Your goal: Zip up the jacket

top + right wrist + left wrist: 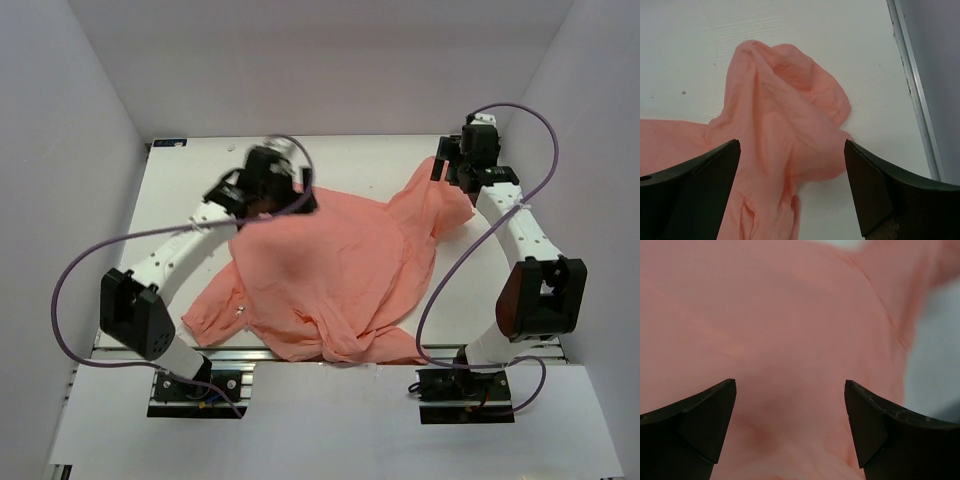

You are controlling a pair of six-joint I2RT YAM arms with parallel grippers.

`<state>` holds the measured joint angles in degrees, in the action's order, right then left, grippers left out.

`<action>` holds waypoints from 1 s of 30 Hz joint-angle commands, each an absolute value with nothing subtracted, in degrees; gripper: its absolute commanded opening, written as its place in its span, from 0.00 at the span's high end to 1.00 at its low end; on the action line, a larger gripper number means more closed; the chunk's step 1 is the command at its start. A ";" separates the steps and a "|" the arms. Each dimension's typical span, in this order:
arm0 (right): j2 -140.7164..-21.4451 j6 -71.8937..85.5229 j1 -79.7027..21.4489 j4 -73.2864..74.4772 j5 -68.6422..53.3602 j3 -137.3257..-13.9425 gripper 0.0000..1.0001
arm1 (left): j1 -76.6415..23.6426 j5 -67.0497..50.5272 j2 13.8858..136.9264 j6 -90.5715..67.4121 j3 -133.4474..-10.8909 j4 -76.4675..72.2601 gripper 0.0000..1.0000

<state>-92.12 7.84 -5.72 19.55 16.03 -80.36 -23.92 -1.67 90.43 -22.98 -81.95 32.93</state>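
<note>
The salmon-pink jacket [335, 275] lies crumpled across the middle of the white table [190, 185]; no zipper shows. My left gripper [275, 195] is open, high over the jacket's far left part; in the left wrist view pink fabric [790, 340] fills the frame between the spread fingers [710, 420], nothing held. My right gripper [445, 170] is open above the jacket's far right sleeve end [785, 115], which lies bunched on the table between its fingers [870, 185], untouched.
White enclosure walls surround the table on three sides. A metal edge rail [912, 85] runs along the table's right side near the right gripper. Purple cables [70, 280] loop out from both arms.
</note>
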 commanded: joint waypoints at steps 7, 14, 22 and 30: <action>-89.91 13.44 -4.48 23.73 14.51 -73.74 0.11 | -55.00 1.85 87.97 -24.17 -74.61 40.69 0.02; -95.09 13.01 -4.22 18.99 7.13 -73.65 0.12 | -61.61 -1.67 98.42 -25.40 -77.86 36.47 0.02; -105.99 14.67 -4.31 20.13 5.72 -78.84 0.20 | -62.23 -1.58 107.83 -24.17 -82.88 38.23 0.08; -106.53 16.17 -4.22 17.15 2.28 -77.88 1.00 | -62.23 8.32 109.25 -24.61 -86.30 42.79 1.00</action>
<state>-109.25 15.05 -4.51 20.40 3.66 -76.40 -62.00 1.69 111.31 -24.29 -83.44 39.94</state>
